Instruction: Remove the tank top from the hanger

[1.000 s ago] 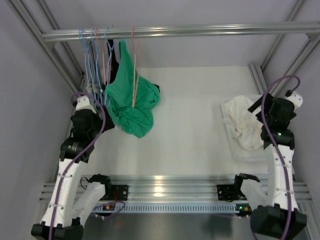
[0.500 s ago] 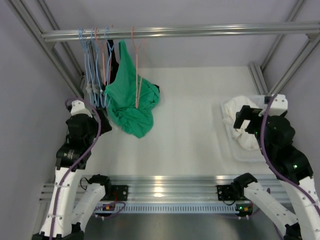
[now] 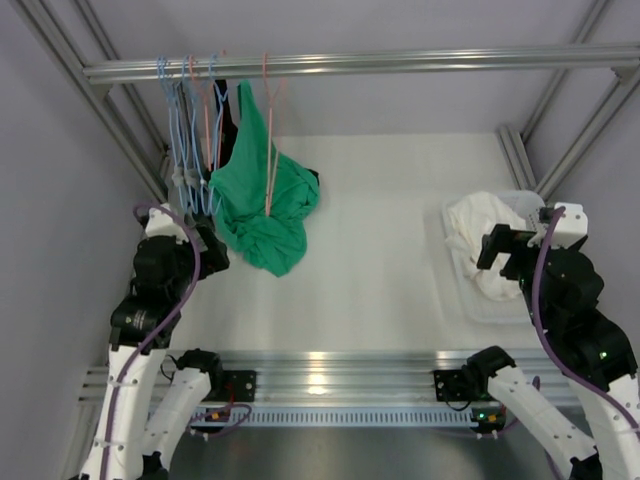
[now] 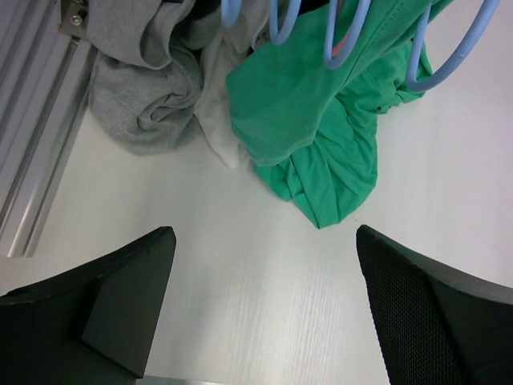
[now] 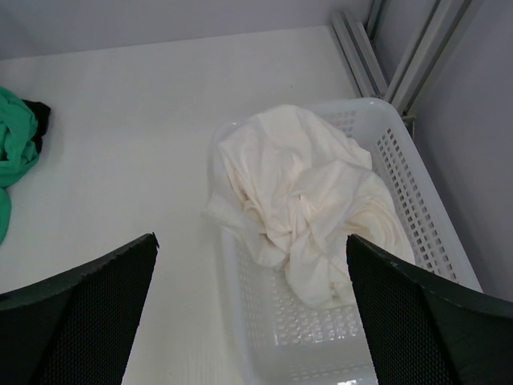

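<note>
The white tank top (image 5: 304, 200) lies crumpled in a white basket (image 5: 417, 184) at the right of the table, also seen from above as the tank top (image 3: 478, 235). The pale pink hanger (image 3: 268, 130) hangs from the rail with nothing white on it, its lower part against a green garment (image 3: 265, 205). My right gripper (image 5: 251, 241) is open above the near side of the basket, holding nothing; from above the right gripper (image 3: 508, 248) is over the right part of the tank top. My left gripper (image 4: 264, 241) is open and empty over bare table, near the green garment (image 4: 321, 120).
Several light blue hangers (image 3: 185, 110) and a dark garment (image 3: 228, 110) hang at the left end of the metal rail (image 3: 400, 62). A grey garment (image 4: 144, 88) lies bunched by the left frame rail. Aluminium frame posts stand at both sides.
My right arm has risen and turned over the basket, leaving the tank top in it. My left arm has pulled back slightly. The pink hanger swung a little.
</note>
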Controlling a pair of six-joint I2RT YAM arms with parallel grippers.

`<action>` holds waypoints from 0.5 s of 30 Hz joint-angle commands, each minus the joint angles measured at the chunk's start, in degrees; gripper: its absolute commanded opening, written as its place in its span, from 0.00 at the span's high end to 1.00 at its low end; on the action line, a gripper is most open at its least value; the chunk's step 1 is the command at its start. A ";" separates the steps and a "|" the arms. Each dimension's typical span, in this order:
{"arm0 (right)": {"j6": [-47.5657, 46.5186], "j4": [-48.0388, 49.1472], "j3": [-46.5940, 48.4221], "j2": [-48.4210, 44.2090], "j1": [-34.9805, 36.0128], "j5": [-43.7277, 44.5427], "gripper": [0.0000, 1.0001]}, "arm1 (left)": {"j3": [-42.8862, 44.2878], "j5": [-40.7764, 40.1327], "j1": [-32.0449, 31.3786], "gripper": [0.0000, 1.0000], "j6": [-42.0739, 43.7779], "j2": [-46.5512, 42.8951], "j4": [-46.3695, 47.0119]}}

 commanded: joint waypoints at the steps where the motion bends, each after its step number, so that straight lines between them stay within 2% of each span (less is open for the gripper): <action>1: 0.10 -0.85 -0.72 -0.82 0.60 -0.20 0.01 | -0.20 2.95 -0.11 0.01 0.49 1.16 4.24; 4: 0.36 0.20 -1.33 0.05 0.60 -4.43 0.00 | -0.29 4.00 -0.20 0.01 0.76 2.74 4.94; 11: -0.42 0.11 -0.46 1.02 0.60 3.73 0.01 | -0.55 3.39 -0.55 0.01 1.72 1.61 5.03; 15: -0.95 0.20 -0.72 0.50 0.68 4.53 0.01 | -0.64 3.30 -0.82 0.01 2.07 1.86 5.12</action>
